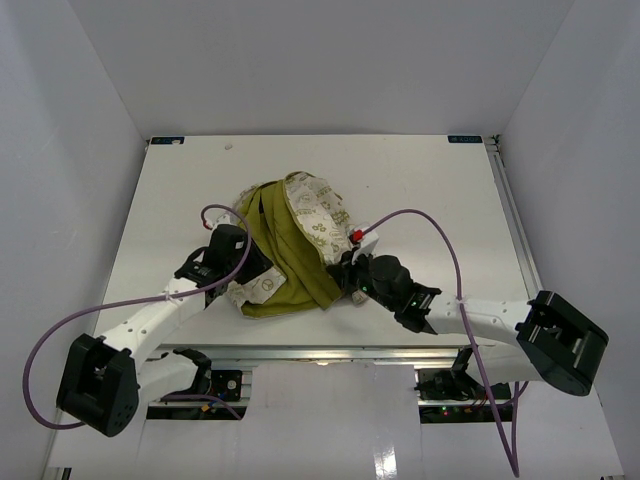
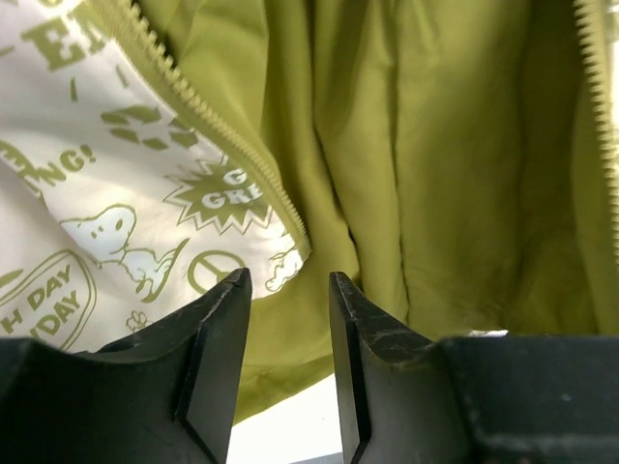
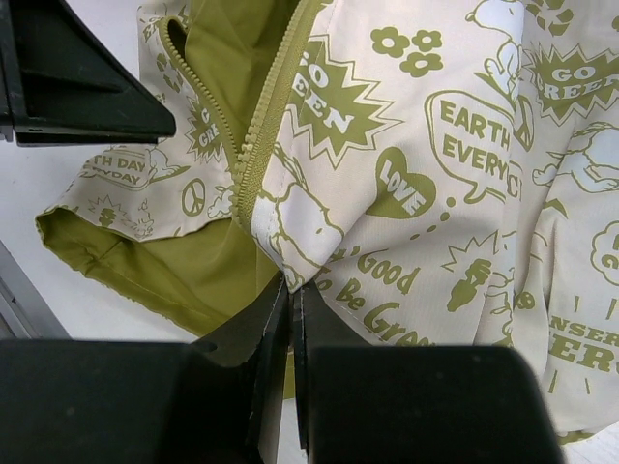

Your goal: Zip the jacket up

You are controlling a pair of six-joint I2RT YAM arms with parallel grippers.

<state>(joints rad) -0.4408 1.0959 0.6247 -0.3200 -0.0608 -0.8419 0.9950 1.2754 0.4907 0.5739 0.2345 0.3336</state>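
Cream jacket (image 3: 426,174) pinched in right claw (image 3: 291,290).

white table (image 1: 440,180), jacket (image 1: 295,250) lying crumpled at its middle

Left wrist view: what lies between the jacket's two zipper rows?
Only creased olive-green lining, from the left zipper row to the right zipper row at the picture's edge; the left wrist view shows it.

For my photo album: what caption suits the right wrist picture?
Right gripper pinches the hem of the printed jacket beside its open olive zipper.
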